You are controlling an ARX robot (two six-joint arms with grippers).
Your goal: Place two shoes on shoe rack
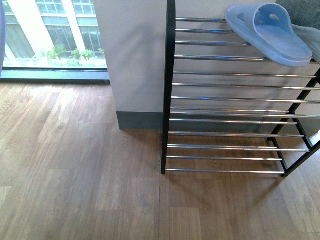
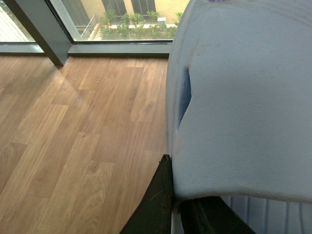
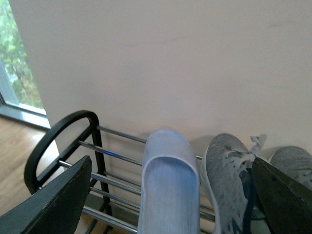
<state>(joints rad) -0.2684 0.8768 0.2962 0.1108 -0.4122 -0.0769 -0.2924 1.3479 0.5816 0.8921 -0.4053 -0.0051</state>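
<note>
A pale blue slipper (image 3: 168, 185) lay on the shoe rack's (image 3: 58, 141) top rods against the wall, a grey sneaker (image 3: 229, 180) just beside it. The right end effector (image 3: 170, 200) stood open above them.

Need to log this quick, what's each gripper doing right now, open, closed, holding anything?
Left gripper: shut on a slipper.
Right gripper: open, holding nothing, above the other slipper on the rack.

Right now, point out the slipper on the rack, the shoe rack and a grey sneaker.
blue slipper (image 1: 272, 32), front view, strap.
shoe rack (image 1: 169, 100), front view, black post.
grey sneaker (image 3: 226, 168), right wrist view, toe.
</note>
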